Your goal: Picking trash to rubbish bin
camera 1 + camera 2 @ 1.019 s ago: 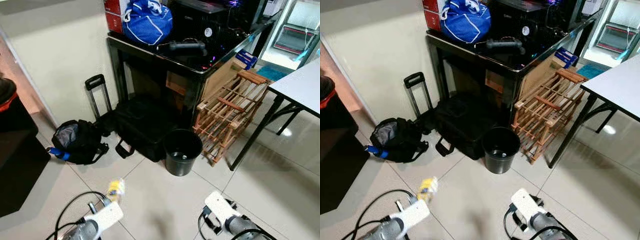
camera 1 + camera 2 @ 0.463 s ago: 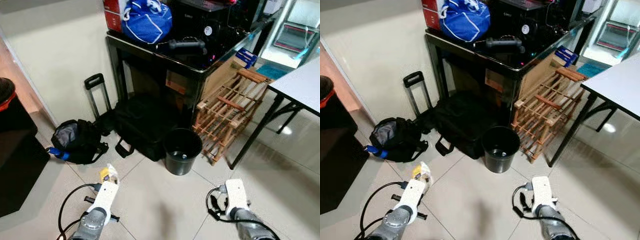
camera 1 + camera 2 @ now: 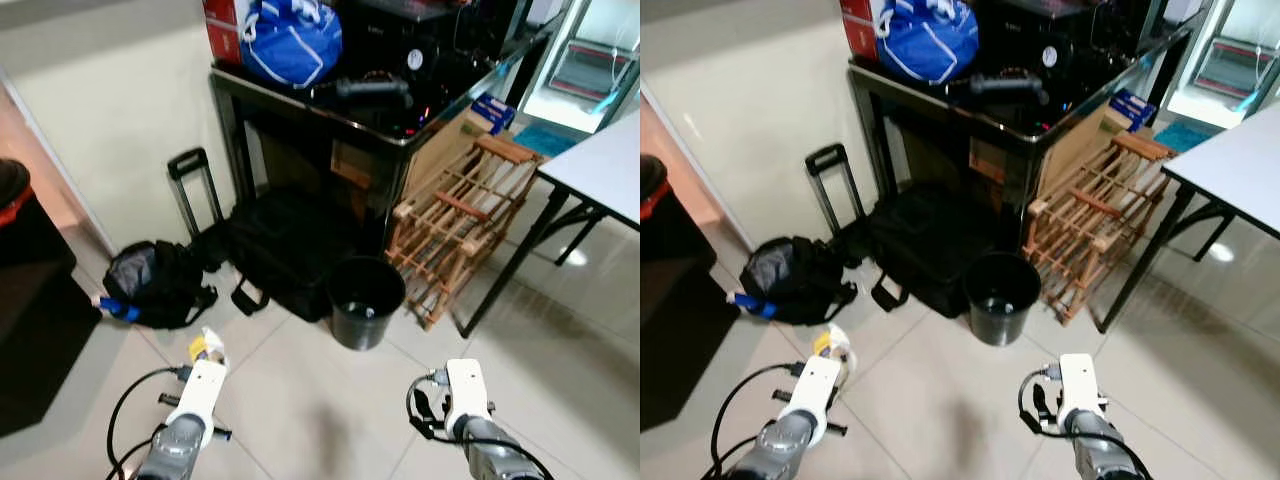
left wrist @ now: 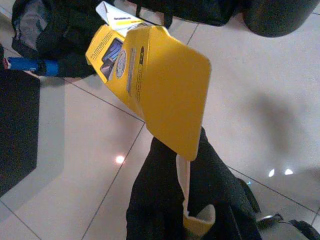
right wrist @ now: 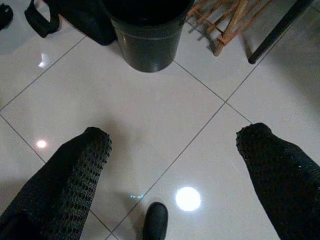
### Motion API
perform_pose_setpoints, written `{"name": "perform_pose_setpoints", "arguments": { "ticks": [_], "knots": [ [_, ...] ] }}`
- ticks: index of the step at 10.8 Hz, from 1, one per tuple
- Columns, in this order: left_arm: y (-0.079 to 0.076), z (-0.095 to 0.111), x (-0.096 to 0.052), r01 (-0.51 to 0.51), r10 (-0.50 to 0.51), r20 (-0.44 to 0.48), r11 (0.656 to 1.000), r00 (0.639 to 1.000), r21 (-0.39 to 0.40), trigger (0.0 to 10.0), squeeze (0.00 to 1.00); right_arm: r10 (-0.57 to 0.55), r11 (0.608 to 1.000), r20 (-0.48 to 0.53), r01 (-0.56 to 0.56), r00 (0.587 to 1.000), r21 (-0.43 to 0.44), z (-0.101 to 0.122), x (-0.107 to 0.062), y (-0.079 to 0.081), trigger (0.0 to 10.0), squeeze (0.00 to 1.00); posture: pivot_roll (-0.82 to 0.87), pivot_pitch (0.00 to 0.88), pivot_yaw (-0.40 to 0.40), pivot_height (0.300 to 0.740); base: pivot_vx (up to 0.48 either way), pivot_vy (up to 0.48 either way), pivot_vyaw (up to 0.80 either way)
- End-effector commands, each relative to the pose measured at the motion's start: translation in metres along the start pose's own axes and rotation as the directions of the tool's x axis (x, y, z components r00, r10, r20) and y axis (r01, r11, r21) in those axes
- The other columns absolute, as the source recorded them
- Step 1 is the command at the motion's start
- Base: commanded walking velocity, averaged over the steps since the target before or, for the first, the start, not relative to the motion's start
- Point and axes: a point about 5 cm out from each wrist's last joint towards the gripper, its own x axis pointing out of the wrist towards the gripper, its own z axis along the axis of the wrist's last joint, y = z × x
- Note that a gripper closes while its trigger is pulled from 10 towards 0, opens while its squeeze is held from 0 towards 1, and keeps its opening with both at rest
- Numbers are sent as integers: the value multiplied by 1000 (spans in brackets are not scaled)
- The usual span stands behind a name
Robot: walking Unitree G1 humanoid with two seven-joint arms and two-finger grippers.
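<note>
A black round rubbish bin [image 3: 364,302] stands on the tiled floor in front of the black table, with a bit of pale trash inside. My left gripper [image 4: 187,175] is shut on a flattened yellow carton [image 4: 155,85], held above the floor to the bin's left; the carton [image 3: 208,346] peeks past my left wrist. My right gripper [image 5: 175,145] is open over bare tiles, its fingers [image 5: 75,170] wide apart, with the bin [image 5: 147,37] just ahead of it.
A black duffel bag [image 3: 285,245] with a trolley handle and a dark backpack [image 3: 155,283] lie left of the bin. A wooden rack [image 3: 455,225] leans right of it. A white table's leg [image 3: 510,265] stands further right. A dark cabinet [image 3: 35,300] is at far left.
Both arms have swung from pointing sideways to pointing forward toward the bin. The left gripper keeps the yellow carton, now a little further left and higher. The camera tilted slightly.
</note>
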Motion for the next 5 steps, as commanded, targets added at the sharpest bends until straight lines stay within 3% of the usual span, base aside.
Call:
{"name": "perform_pose_setpoints", "arguments": {
  "ticks": [1,5],
  "knots": [
    [2,-1,0,-5,5,-7,1000,1000,3,10000,0,0,1000,16,0,1000,-5,5,1,-1,10000,0,-1,20,43,740,330,0,0],
    [-5,-3,-1,18,-18,-9,1000,1000,13,10000,0,11,1000,17,-11,1000,-7,4,1,5,10000,0,5,0,39,740,326,0,0]
  ]
}}
